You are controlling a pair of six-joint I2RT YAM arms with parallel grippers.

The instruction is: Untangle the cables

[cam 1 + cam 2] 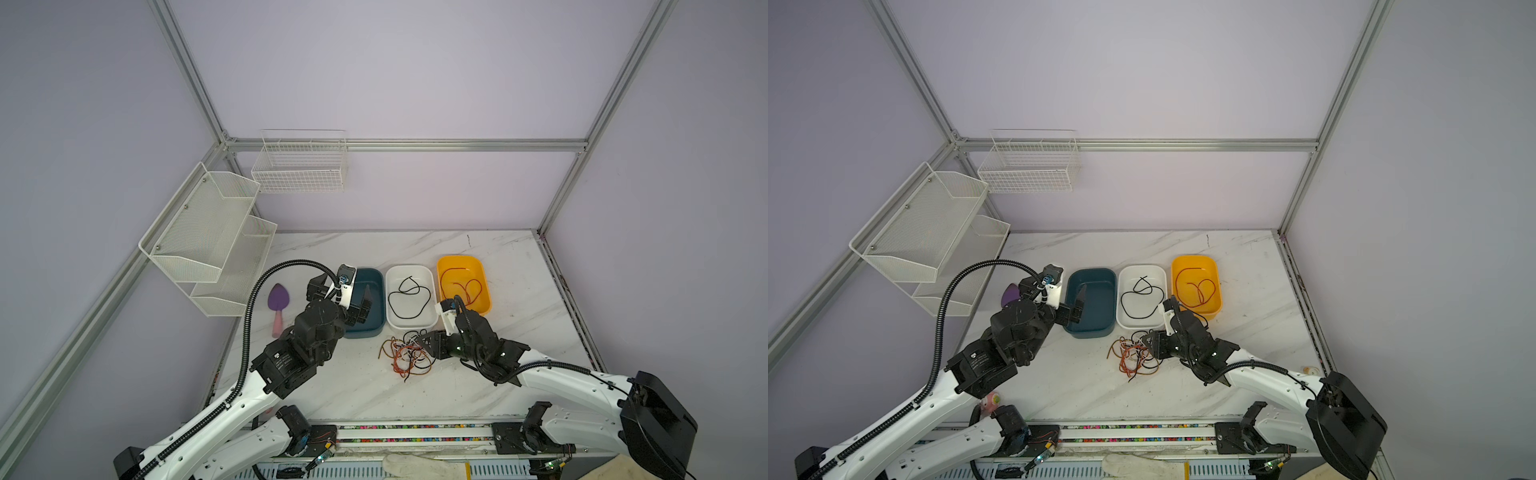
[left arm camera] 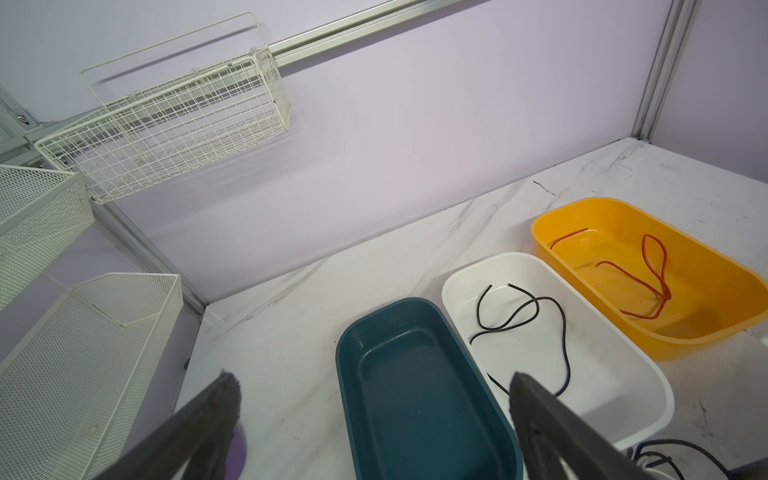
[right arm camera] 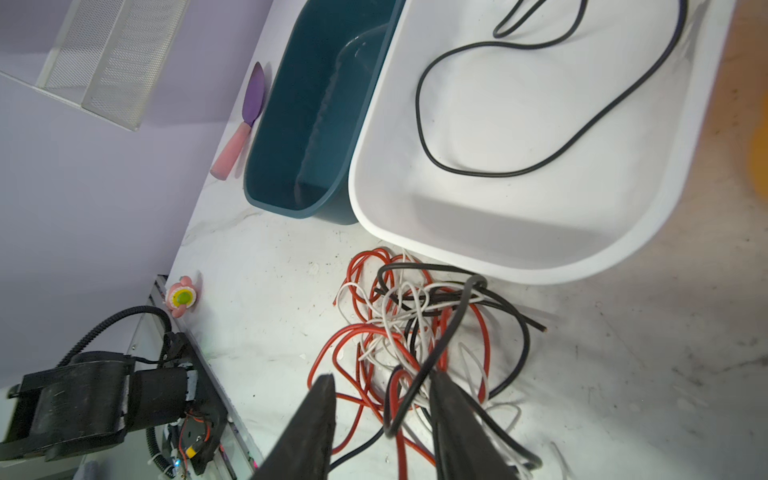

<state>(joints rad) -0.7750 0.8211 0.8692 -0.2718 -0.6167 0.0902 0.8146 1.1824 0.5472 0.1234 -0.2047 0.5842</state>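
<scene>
Right wrist view: the right claw point(image 3: 382, 378) sits low over the cable tangle point(image 3: 415, 332), a knot of red, white and black strands lying on the surface point(image 3: 257, 257) just beside the near end of the white bin point(image 3: 498, 266). Its jaws stand partly apart. One black strand of the tangle runs through the gap, which is clearly wider than the strand, so we see no pinch on it.

In both top views the tangle lies in front of the white bin, with the right claw at its right edge.

Three bins stand side by side on the surface:
- The teal bin point(image 2: 415, 301) has nothing in it.
- The white bin holds one loose black cable point(image 3: 417, 95).
- The orange bin point(image 1: 459, 259) holds one loose red cable point(image 2: 667, 291).

The left claw point(image 2: 372, 378) hangs over the left side of the teal bin, well apart from the tangle, with jaws spread wide and nothing between them.

A purple trowel point(image 1: 277, 305) with a pink handle lies left of the teal bin.
</scene>
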